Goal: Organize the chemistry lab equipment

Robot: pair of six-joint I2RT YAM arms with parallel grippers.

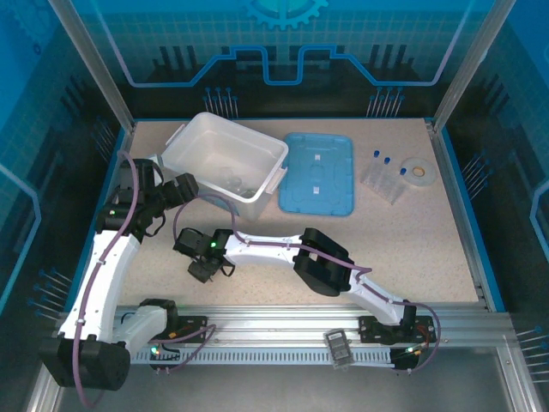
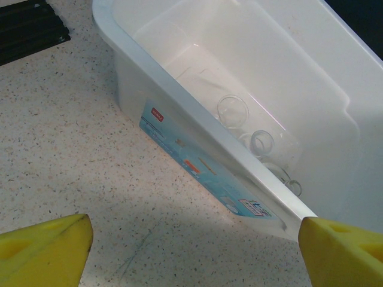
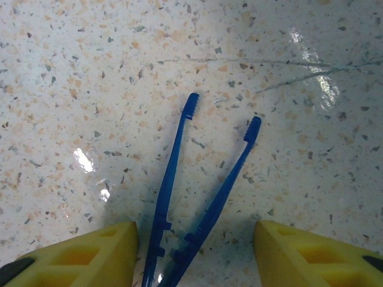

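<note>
The left gripper (image 2: pixel 192 230) hangs spread wide just beside the near wall of a white rectangular plastic bin (image 1: pixel 257 146) at the left rear of the speckled beige surface (image 1: pixel 412 240). Small clear glass beakers (image 2: pixel 233 110) lie on the bin's floor. In front of the bin, the right gripper (image 3: pixel 194 239) is low over the surface with its yellow fingers (image 3: pixel 90 254) apart. It straddles the thin blue plastic tweezers (image 3: pixel 172 179), which lie flat with their tips pointing away, and neither finger touches them. Right of the bin lies a flat blue plastic lid (image 1: pixel 317 172). Further right are slim clear tubes with blue caps (image 1: pixel 386 172), and a white tape ring (image 1: pixel 418 170) just beside them.
</note>
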